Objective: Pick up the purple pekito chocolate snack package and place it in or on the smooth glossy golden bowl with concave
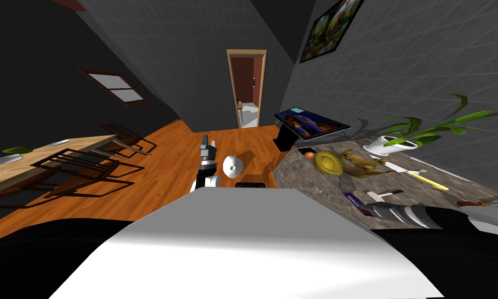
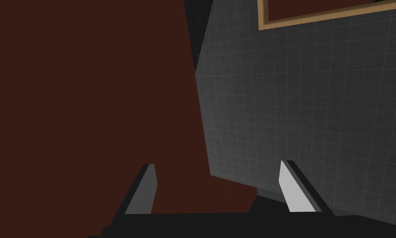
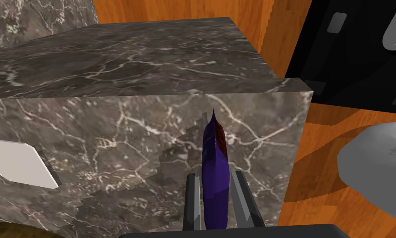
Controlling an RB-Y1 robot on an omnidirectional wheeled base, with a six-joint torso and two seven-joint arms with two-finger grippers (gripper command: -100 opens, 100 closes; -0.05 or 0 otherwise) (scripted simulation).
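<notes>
The right wrist view shows the right gripper (image 3: 214, 175) pinching the thin purple snack package (image 3: 214, 157) between its fingers, over the dark grey marble counter (image 3: 110, 74). The head view adds the shiny golden bowl (image 1: 328, 162), near the package. The left gripper (image 2: 217, 164), well apart from the bowl, is spread wide.
</notes>
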